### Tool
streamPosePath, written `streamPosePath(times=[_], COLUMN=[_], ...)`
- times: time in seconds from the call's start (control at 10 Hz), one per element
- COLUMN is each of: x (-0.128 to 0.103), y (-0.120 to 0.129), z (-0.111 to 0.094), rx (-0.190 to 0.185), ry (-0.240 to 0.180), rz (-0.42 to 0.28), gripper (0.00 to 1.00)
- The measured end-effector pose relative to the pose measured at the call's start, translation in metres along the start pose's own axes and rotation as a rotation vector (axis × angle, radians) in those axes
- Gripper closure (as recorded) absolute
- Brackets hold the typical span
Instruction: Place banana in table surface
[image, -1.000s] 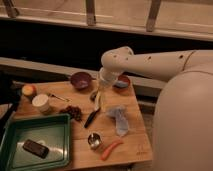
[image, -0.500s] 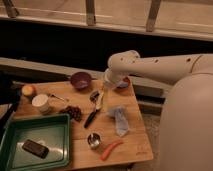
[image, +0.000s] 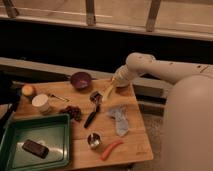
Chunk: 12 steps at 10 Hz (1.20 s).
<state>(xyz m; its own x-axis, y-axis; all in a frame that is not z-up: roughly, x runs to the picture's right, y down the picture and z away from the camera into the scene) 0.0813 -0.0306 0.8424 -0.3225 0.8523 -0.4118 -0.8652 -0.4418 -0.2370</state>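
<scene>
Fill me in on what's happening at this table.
A white robot arm reaches over the light brown wooden tabletop, its gripper near the far edge holding a pale yellow banana piece that slants down toward the wood, just above a black-handled brush. Whether the banana touches the surface can't be told.

I see the pale yellow, elongated banana piece (image: 108, 90) tilted, its upper end up toward the gripper (image: 113, 84) at the end of the arm, its lower end pointing down-left over the back part of the table. Whether it touches the wood, I cannot tell. The light brown wooden butcher-block table surface (image: 131, 135) lies flat below, square, with its grain running across the boards.
</scene>
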Motion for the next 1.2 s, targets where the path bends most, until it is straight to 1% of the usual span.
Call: streamPosePath(times=[0.1,0.2,0.4,0.5,0.6,0.9,1.0,1.1,1.2], x=[0.0,0.002,0.007,0.007,0.006,0.002,0.002,0.002,0.001], y=[-0.011,-0.027,-0.045,-0.053,-0.054,-0.041,-0.04,-0.039,-0.031], z=[0.009,0.021,0.039,0.045,0.046,0.046,0.045,0.043,0.036], rx=[0.0,-0.011,-0.061,-0.093,-0.112,-0.183,-0.194,-0.196,-0.187], ry=[0.004,0.004,0.002,-0.011,-0.023,-0.053,-0.056,-0.055,-0.063], rz=[0.032,0.08,0.166,0.2,0.212,0.227,0.224,0.212,0.174], gripper=[0.68,0.56,0.37,0.26,0.21,0.2,0.2,0.2,0.2])
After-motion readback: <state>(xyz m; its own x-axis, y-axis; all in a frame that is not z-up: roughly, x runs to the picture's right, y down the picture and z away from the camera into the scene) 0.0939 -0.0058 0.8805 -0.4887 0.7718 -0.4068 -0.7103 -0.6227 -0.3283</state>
